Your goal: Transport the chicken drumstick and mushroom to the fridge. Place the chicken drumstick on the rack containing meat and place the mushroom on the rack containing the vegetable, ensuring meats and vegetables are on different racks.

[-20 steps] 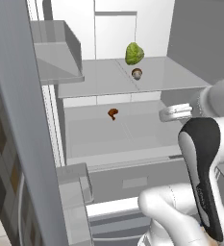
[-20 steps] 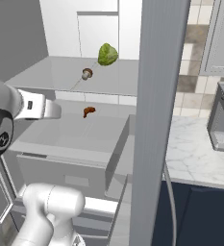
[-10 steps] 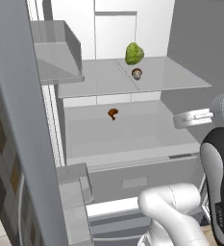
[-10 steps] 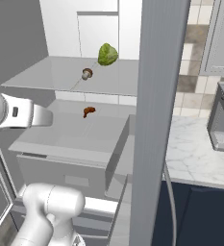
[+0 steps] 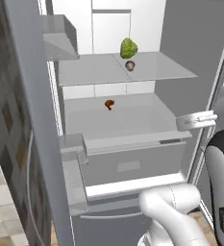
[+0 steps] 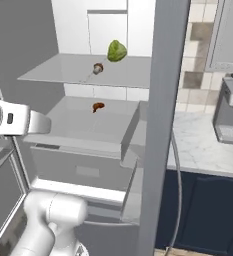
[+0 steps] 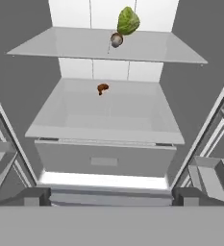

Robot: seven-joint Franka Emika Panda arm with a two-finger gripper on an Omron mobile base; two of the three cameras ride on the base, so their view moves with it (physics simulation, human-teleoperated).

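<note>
Look into the open grey fridge (image 7: pixel 108 158). The small round brown-and-grey mushroom (image 7: pixel 116 40) sits on the top glass shelf (image 7: pixel 60 45), just beside the green leafy vegetable (image 7: pixel 128 20). They are so close that they look like they touch. You can see the same pair from the left base view, mushroom (image 5: pixel 130 65) next to the green one (image 5: pixel 128 47).

One shelf down, on the lower white shelf (image 7: pixel 84 115), lies a small reddish-brown piece of meat (image 7: pixel 102 88). It is too small for you to tell if it is the chicken drumstick or the meat that was already there. You can find just one meat piece on that shelf.

So the mushroom job looks done: it shares a rack with the vegetable, and the meat is on a different rack. The drumstick job you cannot be sure of from here.

The gripper (image 7: pixel 111 197) is out in front of the fridge, well apart from the food. Its two dark fingertips (image 7: pixel 34 196) stand far apart with nothing between them. If the brown piece is the drumstick, you may have nothing left to do.
</note>
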